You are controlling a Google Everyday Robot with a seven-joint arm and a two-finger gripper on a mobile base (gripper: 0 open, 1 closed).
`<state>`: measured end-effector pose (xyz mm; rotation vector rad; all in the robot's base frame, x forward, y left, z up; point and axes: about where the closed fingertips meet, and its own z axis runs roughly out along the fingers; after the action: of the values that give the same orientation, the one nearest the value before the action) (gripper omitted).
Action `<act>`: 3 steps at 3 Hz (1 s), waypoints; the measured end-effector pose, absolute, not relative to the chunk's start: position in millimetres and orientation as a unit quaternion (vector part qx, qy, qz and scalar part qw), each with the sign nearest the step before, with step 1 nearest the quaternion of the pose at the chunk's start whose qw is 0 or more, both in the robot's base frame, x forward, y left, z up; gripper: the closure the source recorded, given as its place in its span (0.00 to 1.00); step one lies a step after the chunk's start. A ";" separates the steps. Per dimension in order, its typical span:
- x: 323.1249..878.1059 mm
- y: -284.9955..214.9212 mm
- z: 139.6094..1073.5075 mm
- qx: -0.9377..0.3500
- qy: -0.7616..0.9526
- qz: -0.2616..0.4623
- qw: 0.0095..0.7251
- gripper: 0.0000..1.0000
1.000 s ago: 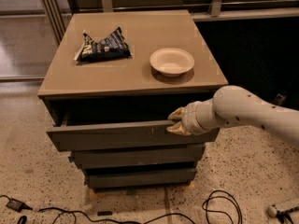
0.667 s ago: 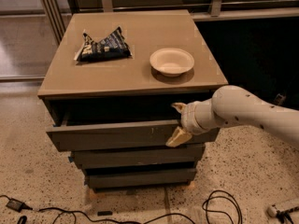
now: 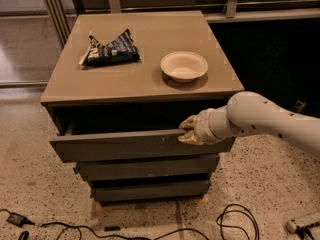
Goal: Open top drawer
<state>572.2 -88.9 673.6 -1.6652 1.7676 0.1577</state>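
Observation:
The top drawer (image 3: 120, 145) is the widest dark grey-brown front under the cabinet top, and it stands pulled out a little, with a dark gap above it. Small pale scratches show right of its centre. My gripper (image 3: 188, 130), on the white arm coming from the right, is at the right part of the drawer's upper edge. One pale finger (image 3: 188, 120) is above and behind the edge and the other is on the front face, closed on the drawer front. The drawer's interior is in shadow.
Two narrower grey drawer fronts (image 3: 147, 166) sit shut below it. On the cabinet top (image 3: 145, 84) lie a dark snack bag (image 3: 110, 50) and a white bowl (image 3: 184, 65). Black cables (image 3: 235, 224) lie on the speckled floor in front.
The fingers spread wide apart a moment ago and have since closed again on the drawer's upper edge. The drawer itself has barely moved.

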 end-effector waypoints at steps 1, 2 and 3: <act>551.8 -96.0 676.5 -0.648 0.675 0.068 0.345 1.00; 538.5 -96.0 679.4 -0.653 0.670 0.073 0.345 1.00; 519.6 -102.5 681.3 -0.651 0.671 0.075 0.347 1.00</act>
<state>519.6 -102.5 681.3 -1.6876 1.7403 0.1935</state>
